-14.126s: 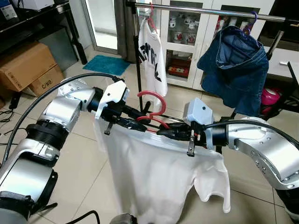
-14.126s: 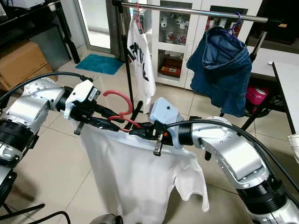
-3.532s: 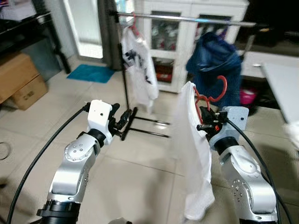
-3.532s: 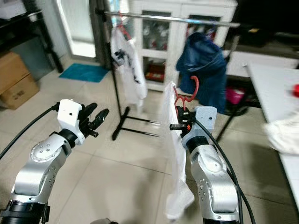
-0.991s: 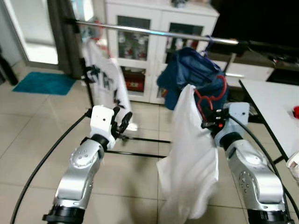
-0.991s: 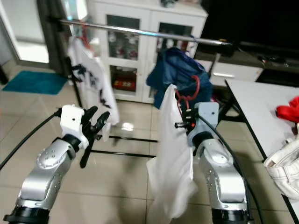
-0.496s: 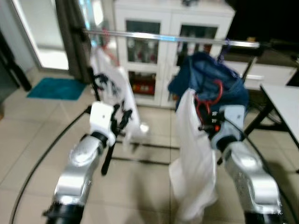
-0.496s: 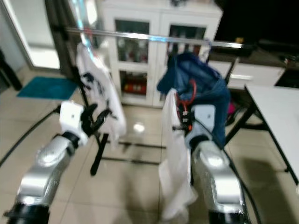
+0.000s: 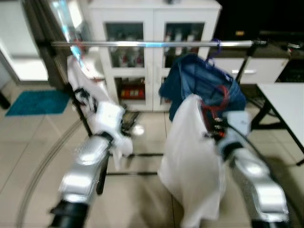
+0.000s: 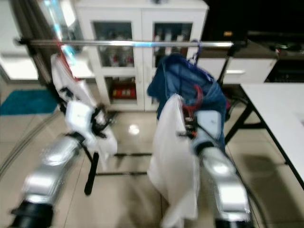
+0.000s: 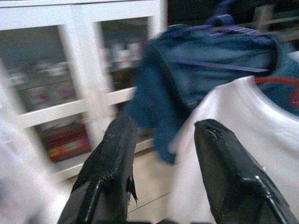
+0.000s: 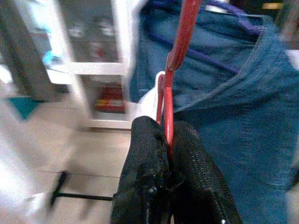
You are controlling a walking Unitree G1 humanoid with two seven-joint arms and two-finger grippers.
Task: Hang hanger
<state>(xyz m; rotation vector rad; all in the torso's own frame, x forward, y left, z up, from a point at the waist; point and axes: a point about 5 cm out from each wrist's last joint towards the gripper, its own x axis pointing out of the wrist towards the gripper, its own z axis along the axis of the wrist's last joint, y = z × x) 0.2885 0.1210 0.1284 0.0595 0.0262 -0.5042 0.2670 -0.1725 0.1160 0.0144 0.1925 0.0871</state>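
Head views, both motion-blurred: right gripper was raised in front of the chrome clothes rail, pinched on the red plastic hanger low on its neck. A plain white T-shirt hung off that hanger, draped down in front of the right arm. Hanger hook sat below the rail, not on it, overlapping the blue denim garment that hung from the rail on a purple hanger. Left gripper was held up at about chest height, to the left of the white shirt, apart from it, holding nothing; too blurred in these views to read its finger gap. A white T-shirt with black print hung at the rail's left end. White glass-door cabinet stood behind the rail, a white table on the right, a teal floor mat on the tile at left. Left wrist view: the two black fingers stood well apart with nothing between them; beyond them the denim garment, the white shirt's shoulder and a bit of red hanger. Right wrist view: fingers pressed together on the red hanger's stem, which ran up from between the pads with denim right behind it.
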